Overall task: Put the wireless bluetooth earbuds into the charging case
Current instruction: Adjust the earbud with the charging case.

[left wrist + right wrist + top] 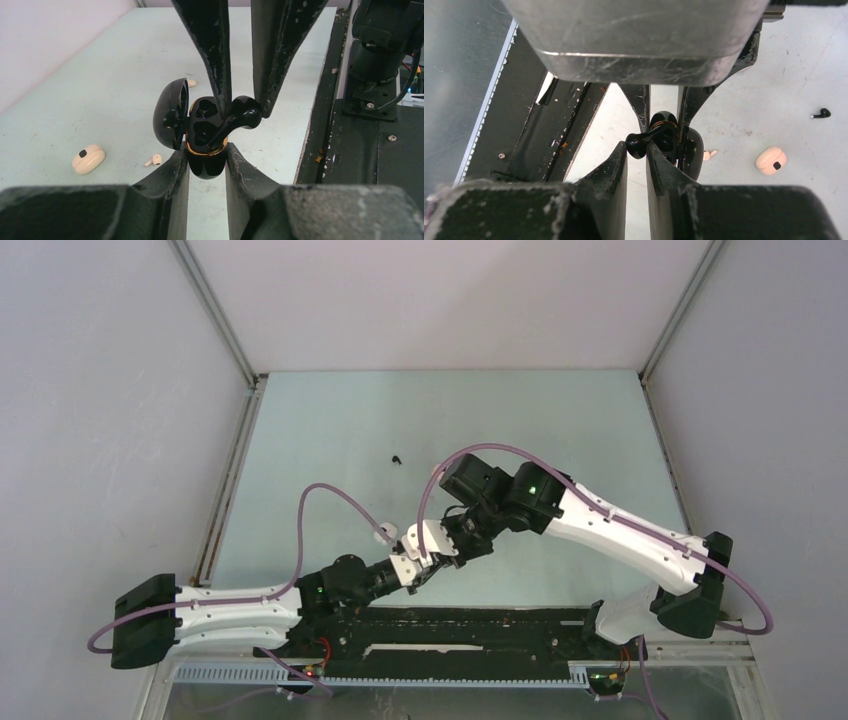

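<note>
My left gripper [207, 155] is shut on a black charging case [206, 169] with a gold rim, held above the table with its lid [172, 112] swung open to the left. My right gripper [245, 107] comes down from above, shut on a black earbud [241, 116] whose stem reaches into the case's open top. In the right wrist view the right gripper [637, 148] pinches that bud [636, 144] right in front of the case [691, 150]. In the top view both grippers meet at the table's near middle [432, 545].
A beige-pink case [88, 159] lies shut on the table behind the grippers, with a beige bud [154, 160] beside it and another bud [191, 83] farther off. A second black bud [398, 458] lies toward the back. The black base rail [450, 625] runs along the near edge.
</note>
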